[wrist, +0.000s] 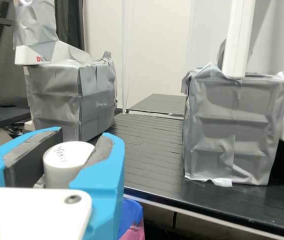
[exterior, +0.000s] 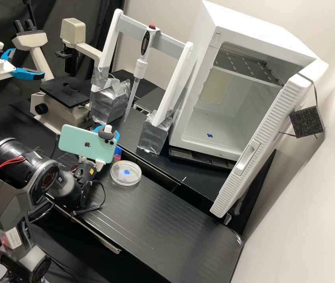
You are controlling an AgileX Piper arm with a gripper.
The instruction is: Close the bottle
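Blue fingers point(wrist: 104, 172) pinch a white cap point(wrist: 64, 162); crooked seating is my main worry

They belong to the gripper point(wrist: 82, 150), which grips the cap between dark pads, marked top upward. In the high view I find that grip above the bench point(exterior: 167, 212), toward its far left corner, beside a mint-green phone point(exterior: 86, 143). Below it is a blue-and-pink object point(wrist: 133, 220); I can't tell whether that is the bottle, nor where the mouth sits under the cap.

That doubt is the biggest risk. If I press down off-centre, the cap could catch the rim on one side, cross its thread or tip the bottle. Smooth plastic may also turn inside the pads once I twist, so it would feel closed while sitting loose.

Low wrist moves worry me too. The petri dish point(exterior: 126, 173) lies near the bench's far edge, and the loose black cable point(exterior: 103, 196) by the arm point(exterior: 43, 177) could catch it and drag it over.
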